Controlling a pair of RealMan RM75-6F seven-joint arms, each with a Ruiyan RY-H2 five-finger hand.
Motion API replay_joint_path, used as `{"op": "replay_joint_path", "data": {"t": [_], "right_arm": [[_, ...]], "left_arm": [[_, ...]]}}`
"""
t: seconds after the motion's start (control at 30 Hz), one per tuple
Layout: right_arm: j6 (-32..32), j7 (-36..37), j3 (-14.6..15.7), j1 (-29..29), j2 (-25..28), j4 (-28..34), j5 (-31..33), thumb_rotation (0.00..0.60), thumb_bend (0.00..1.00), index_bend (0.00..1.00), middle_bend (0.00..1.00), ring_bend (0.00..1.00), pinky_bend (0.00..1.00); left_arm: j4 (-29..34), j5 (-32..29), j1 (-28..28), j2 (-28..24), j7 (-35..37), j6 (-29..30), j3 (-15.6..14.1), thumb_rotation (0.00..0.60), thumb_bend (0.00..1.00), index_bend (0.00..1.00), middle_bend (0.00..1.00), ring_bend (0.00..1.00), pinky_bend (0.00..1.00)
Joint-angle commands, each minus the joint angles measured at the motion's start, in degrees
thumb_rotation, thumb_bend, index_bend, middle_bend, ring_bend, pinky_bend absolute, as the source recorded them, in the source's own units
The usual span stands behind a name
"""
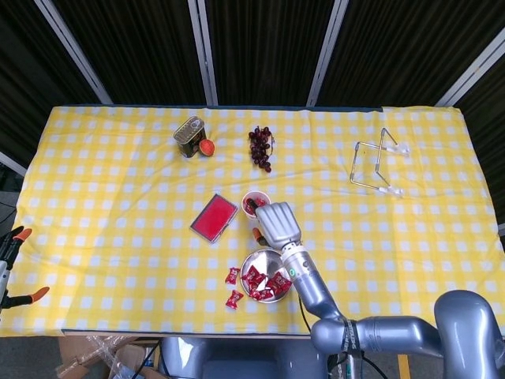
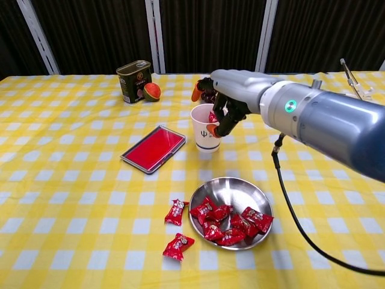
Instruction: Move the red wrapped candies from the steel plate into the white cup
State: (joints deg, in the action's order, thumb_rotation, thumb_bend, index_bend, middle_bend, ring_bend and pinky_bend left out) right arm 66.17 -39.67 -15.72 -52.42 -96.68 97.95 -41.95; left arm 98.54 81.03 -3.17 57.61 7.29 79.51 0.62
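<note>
The white cup [image 2: 204,135] stands at mid-table with red candies showing inside it [image 1: 254,202]. The steel plate [image 2: 231,189] lies nearer the front edge and holds several red wrapped candies [image 2: 225,220]. Two more candies lie on the cloth left of the plate [image 2: 175,212] [image 2: 178,247]. My right hand [image 2: 231,90] hovers at the cup's right rim with its fingers apart and nothing in them. In the head view the right hand [image 1: 276,225] sits between the cup and the plate [image 1: 264,253]. My left hand is at the left edge of the head view.
A flat red case [image 2: 153,148] lies left of the cup. A tin can [image 2: 133,81] and a small orange fruit [image 2: 151,91] stand at the back left. Dark grapes [image 1: 260,147] lie behind the cup. A wire stand [image 1: 377,164] is at the back right.
</note>
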Motion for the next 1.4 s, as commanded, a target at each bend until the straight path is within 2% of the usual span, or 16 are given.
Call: {"op": "replay_joint_path", "data": {"t": [0.03,0.17,0.43,0.6,0.7,1.07,1.4], "right_arm": [[2.87,-2.66,3.66,2.51,3.37,8.34,0.11,0.6,0.44,0.22,0.74,0.83,1.0],[4.57,-3.95,5.69,3.68,4.57,12.68,0.71,0.6,0.4,0.22,0.74,0.83,1.0],[5.68,-5.34,10.59,5.65,6.01,16.95,-0.04,0.6,0.33,0.22,0.74,0.83,1.0],[4.89,-5.51,13.88,6.75,6.4,17.47,-0.76,0.6,0.29,0.22,0.74,0.83,1.0],[3.59,-4.66,14.85,7.14,6.4,16.88,-0.91,0.6,0.29,0.22,0.74,0.83,1.0],[-2.65,-0.75,15.17,6.75,7.25,15.41,-1.21,0.6,0.28,0.22,0.74,0.83,1.0],[-4.4,0.82,12.85,5.58,3.32,10.67,1.66,0.6,0.28,0.22,0.74,0.83,1.0]], "left_arm": [[-0.01,0.06,0.09,-0.01,0.0,0.12,-0.04,0.6,0.02,0.0,0.0,0.0,0.0],[0.0,0.24,0.19,0.01,-0.07,0.3,-0.12,0.6,0.03,0.0,0.0,0.0,0.0],[0.03,0.42,0.36,0.1,-0.61,0.6,-0.26,0.6,0.03,0.0,0.0,0.0,0.0],[0.12,0.43,0.38,0.22,-1.11,0.65,-0.29,0.6,0.03,0.0,0.0,0.0,0.0],[0.16,0.42,0.46,0.32,-1.37,0.81,-0.29,0.6,0.02,0.0,0.0,0.0,0.0],[0.18,0.04,0.36,0.48,-1.71,0.55,-0.17,0.6,0.02,0.0,0.0,0.0,0.0],[0.22,-0.17,0.25,0.42,-1.74,0.24,-0.14,0.6,0.03,0.0,0.0,0.0,0.0]]}}
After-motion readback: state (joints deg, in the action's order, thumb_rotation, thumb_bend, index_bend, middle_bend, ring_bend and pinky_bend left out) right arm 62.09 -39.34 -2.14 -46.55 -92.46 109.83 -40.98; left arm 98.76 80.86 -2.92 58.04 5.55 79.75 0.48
